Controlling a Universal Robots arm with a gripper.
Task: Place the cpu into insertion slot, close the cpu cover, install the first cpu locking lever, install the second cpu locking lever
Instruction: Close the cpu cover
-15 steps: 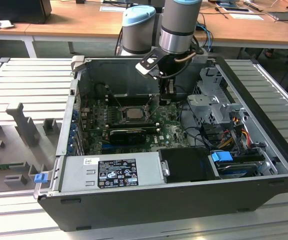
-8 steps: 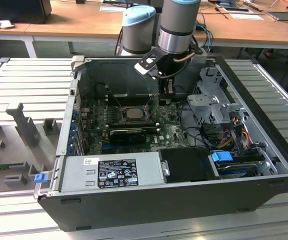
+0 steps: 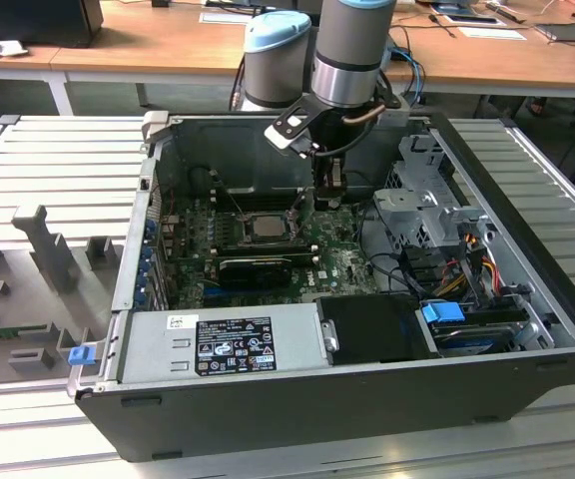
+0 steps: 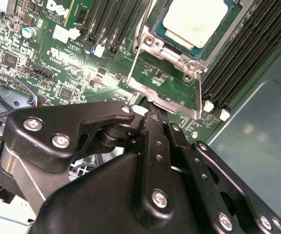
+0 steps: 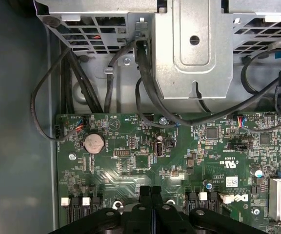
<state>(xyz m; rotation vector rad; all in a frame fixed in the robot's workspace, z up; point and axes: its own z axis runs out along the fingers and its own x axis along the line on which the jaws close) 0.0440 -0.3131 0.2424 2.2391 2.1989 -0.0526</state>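
The cpu [image 3: 265,227] lies flat in the insertion slot [image 3: 238,238] on the green board inside the open case. In the second wrist view its silver top [image 4: 194,19] sits inside the slot's metal rim [image 4: 155,45]. The cpu cover [image 4: 166,103], a thin silver frame, stands raised from the slot's edge, and green board shows through its cut-out. My gripper [image 4: 148,113] is shut, with its tips against the cover's free edge. In the exterior view the gripper [image 3: 332,190] hangs just to the right of the slot. Its black fingers [image 5: 151,191] are pressed together.
Long black memory slots [image 4: 243,63] flank the socket. A black card [image 3: 258,267] lies in front of it. The metal drive cage [image 3: 422,205] and cables [image 3: 467,249] crowd the exterior view's right. The power supply [image 3: 223,344] fills the near side. Grey fixtures [image 3: 48,249] stand outside on the left.
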